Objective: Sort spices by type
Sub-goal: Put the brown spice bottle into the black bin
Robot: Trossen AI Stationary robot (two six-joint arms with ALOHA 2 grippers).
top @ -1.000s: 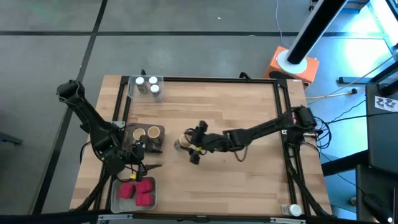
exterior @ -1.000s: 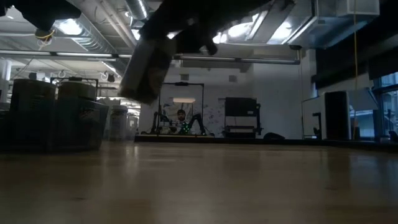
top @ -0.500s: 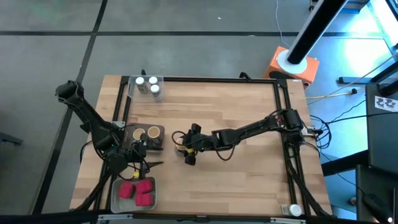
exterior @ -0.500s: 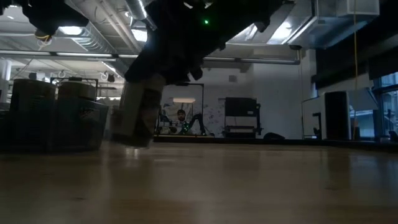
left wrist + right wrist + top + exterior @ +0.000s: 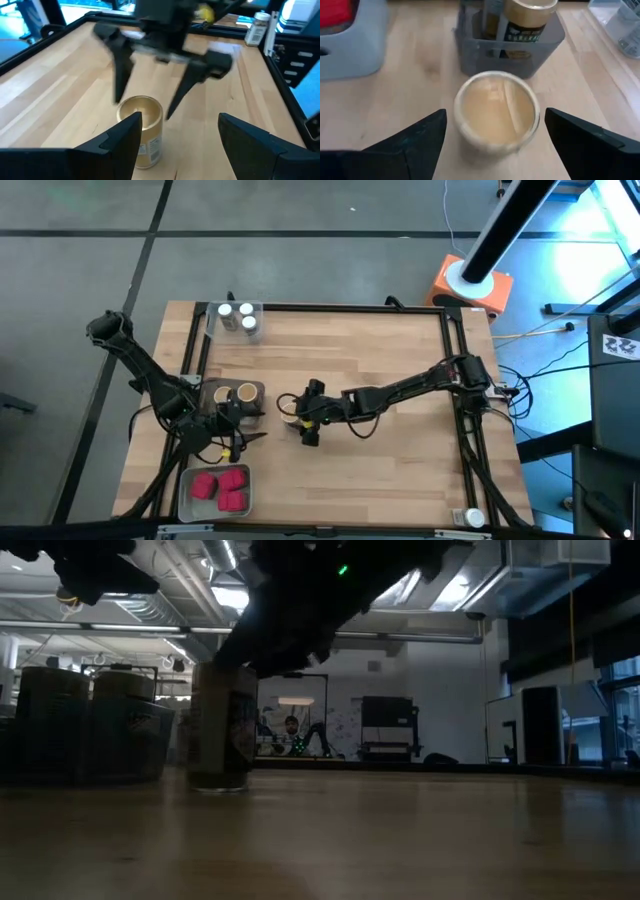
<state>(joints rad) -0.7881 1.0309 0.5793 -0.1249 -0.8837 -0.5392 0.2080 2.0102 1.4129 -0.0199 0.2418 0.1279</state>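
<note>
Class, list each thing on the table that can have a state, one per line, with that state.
Tan jar: upright on the bare table, lid off, released.
Right pincer: open, astride that jar.
Left pincer: open, empty, beside the grey tray.
Grey tray: holds two tan jars.
Red boxes: together in their tray.

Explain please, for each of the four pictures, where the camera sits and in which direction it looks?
High view: above the table, looking straight down; both arms show, the right gripper over the tan jar.
Low view: at table-top height, looking level into the room; a dark arm hangs over the jar.
Left wrist view: on the left arm, past its own fingers at the jar and the open right gripper.
Right wrist view: above the jar, its open fingers on either side.
All four views share this jar.
</note>
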